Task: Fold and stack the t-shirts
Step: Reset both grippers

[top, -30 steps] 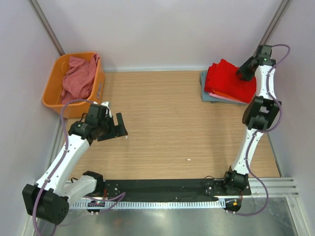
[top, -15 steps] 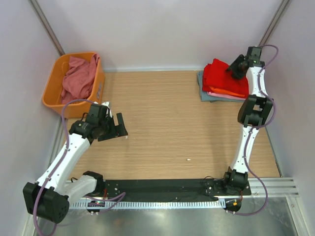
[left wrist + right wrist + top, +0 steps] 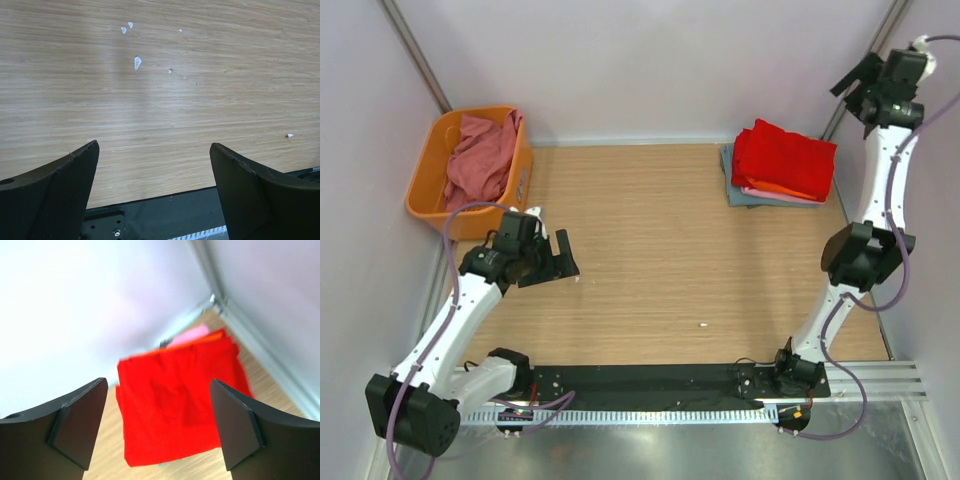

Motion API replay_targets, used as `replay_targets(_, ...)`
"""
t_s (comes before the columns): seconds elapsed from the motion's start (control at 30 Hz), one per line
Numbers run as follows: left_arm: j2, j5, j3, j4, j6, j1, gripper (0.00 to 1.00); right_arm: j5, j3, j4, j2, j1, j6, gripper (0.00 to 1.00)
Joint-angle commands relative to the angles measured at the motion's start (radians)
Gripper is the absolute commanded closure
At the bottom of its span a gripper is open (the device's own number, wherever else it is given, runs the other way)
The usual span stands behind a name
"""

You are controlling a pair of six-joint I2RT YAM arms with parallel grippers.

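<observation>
- The right hand [image 3: 157, 382] is raised high in the upper right of the top view, its fingers spread wide with nothing between them
- In its wrist view the folded bright red t-shirt [image 3: 786, 158] fills the middle of the frame below the hand, well apart from the fingers
- This shirt tops a stack in the upper right corner of the wooden surface [image 3: 660, 250]
- An orange shirt [image 3: 788, 188] and a pink shirt [image 3: 760, 193] show as thin edges under the red one
- The bottom layer looks like a grey-blue shirt [image 3: 740, 192], though only a sliver of it shows
- The left hand [image 3: 154, 145] hangs over the left middle of the surface, open and empty, with bare wood seen between its fingers
- A few small white flecks [image 3: 137, 62] lie on the wood in the upper part of the left wrist view
- An orange basket [image 3: 428, 195] sits at the upper left of the top view, holding a crumpled, unfolded dusty rose t-shirt [image 3: 480, 155]
</observation>
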Motion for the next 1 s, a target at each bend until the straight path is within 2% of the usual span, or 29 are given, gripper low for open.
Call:
replay_targets(0.0,-0.025,-0.014,0.002,0.028,-0.002,-0.004,0.08,-0.008,-0.007,-0.011,-0.004,-0.050,-0.016,0.12)
replay_targets(0.07,-0.026,-0.011,0.002,0.029,0.000,-0.004,0.08,-0.091,-0.014,-0.039,0.016,-0.061,-0.013,0.21)
replay_targets(0.17,-0.026,-0.004,0.002,0.029,0.003,-0.003,0.08,-0.215,-0.114,0.027,-0.039,-0.052,-0.015,0.23)
replay_targets(0.27,-0.032,-0.004,0.002,0.034,0.003,-0.003,0.08,-0.245,-0.250,0.076,-0.151,0.017,-0.037,0.18)
replay_targets(0.37,-0.040,-0.011,0.001,0.033,0.003,-0.003,0.08,-0.205,-0.370,0.085,-0.287,0.115,-0.061,0.12)
replay_targets(0.47,-0.043,-0.011,0.001,0.033,0.003,-0.004,0.08,-0.179,-0.577,0.152,-0.418,0.240,-0.053,0.08)
replay_targets(0.53,-0.042,-0.019,0.001,0.033,0.003,-0.004,0.08,-0.173,-0.785,0.217,-0.570,0.301,-0.044,0.06)
replay_targets(0.57,-0.042,-0.022,0.001,0.033,0.001,-0.003,0.08,-0.179,-0.857,0.287,-0.620,0.396,-0.045,0.05)
replay_targets(0.6,-0.039,-0.028,0.001,0.031,-0.002,-0.003,0.08,-0.180,-0.984,0.314,-0.714,0.432,-0.042,0.04)
replay_targets(0.67,-0.032,-0.040,0.002,0.025,-0.002,-0.004,0.08,-0.173,-1.095,0.361,-0.789,0.527,-0.013,0.03)
replay_targets(0.73,-0.032,-0.053,0.007,0.020,-0.003,-0.004,0.08,-0.161,-1.258,0.398,-0.904,0.586,0.057,0.03)
replay_targets(0.77,-0.035,-0.057,0.005,0.019,-0.003,-0.004,0.09,-0.160,-1.390,0.465,-0.950,0.641,0.086,0.02)
replay_targets(0.83,-0.057,-0.071,0.011,0.017,-0.002,-0.004,0.09,-0.167,-1.535,0.568,-1.063,0.698,0.191,0.00)
replay_targets(0.9,-0.077,-0.079,0.013,0.019,0.003,-0.003,0.09,-0.139,-1.708,0.688,-1.109,0.799,0.276,0.00)
replay_targets(0.97,-0.118,-0.120,0.015,0.020,0.007,-0.003,0.08,-0.067,-1.781,0.757,-1.130,0.877,0.304,0.00)
